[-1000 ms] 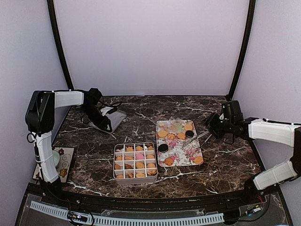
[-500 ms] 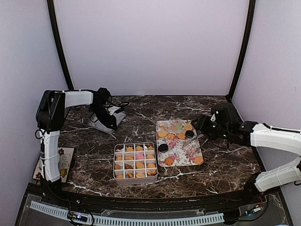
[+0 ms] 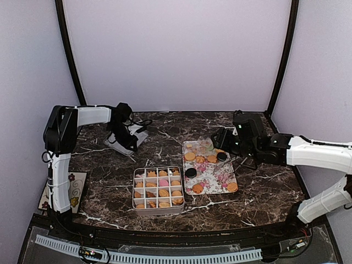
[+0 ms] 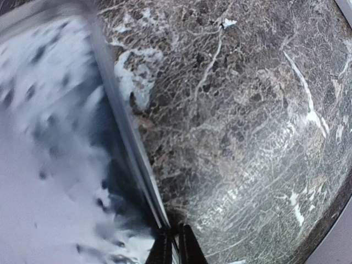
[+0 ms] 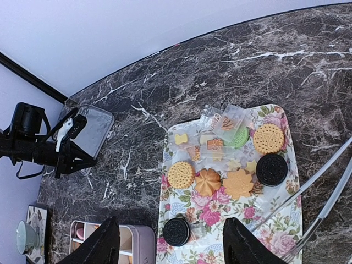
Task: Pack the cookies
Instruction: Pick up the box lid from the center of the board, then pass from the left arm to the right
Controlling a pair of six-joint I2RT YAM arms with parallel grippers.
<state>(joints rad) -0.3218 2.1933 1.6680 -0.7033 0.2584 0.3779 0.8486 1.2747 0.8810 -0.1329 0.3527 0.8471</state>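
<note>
Left gripper [image 4: 175,245] pinched shut on thin edge of clear lid [image 3: 127,137], far left. Shallow grip, so lid may slip.

Right gripper [image 5: 171,236] spread wide, empty, above flowered tray [image 5: 258,220].

Cookies [image 5: 209,181] loose on tray, others in divided box [image 3: 158,190], near centre.

Careless descent could scatter cookies or knock tongs [image 5: 308,180].

Soft, even light, faint shadows. The left wrist view is blurred across its left half; the worktop [image 4: 247,137] curves at the edges.
</note>
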